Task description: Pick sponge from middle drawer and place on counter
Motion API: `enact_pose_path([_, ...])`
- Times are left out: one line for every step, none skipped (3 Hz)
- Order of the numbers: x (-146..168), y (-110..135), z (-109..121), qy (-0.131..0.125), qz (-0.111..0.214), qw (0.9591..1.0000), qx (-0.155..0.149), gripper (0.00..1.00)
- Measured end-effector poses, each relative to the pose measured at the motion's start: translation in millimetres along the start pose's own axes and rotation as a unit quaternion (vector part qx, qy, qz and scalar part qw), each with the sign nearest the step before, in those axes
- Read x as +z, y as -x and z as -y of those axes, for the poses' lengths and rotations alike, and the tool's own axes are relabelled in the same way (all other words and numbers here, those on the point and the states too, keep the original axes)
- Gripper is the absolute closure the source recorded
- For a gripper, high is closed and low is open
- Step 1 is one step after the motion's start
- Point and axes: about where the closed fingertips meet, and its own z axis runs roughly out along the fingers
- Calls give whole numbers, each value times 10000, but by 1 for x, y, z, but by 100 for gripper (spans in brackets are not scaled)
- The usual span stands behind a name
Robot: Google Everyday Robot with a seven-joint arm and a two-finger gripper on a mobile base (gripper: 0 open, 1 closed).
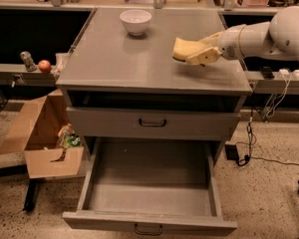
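In the camera view, you see the gripper (198, 52) over the right side of the counter (134, 63). It comes in from the right on a fat white arm (269, 34). Its pale fingers (208, 57) are closed around the sponge (185, 49). You see the sponge sticking out to the left of the fingers. It is yellow and soft, and it tilts a little. It sits low over the grey top, near the right edge. It hangs just above the top.

Look down at the middle drawer (149, 222). It is pulled all the way out toward you. You can see its flat grey floor and a small black handle (148, 229) on its front. The sponge is well apart from this drawer.

Above it you see another grey drawer front (189, 124). It is shut and has its own small handle (152, 123).

At the back of the counter sits a white bowl (135, 21). It stands upright, well apart from the sponge and the gripper.

To the left of the cabinet you see an open cardboard box (40, 138) on the floor. On a shelf above it there is a small red ball (44, 65).
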Motion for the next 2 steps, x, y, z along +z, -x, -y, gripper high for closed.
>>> enact_pose_path([22,-8,22,116,17,9999,-2,76])
enact_pose_path([16,1,31,26,99,9999,-41,52])
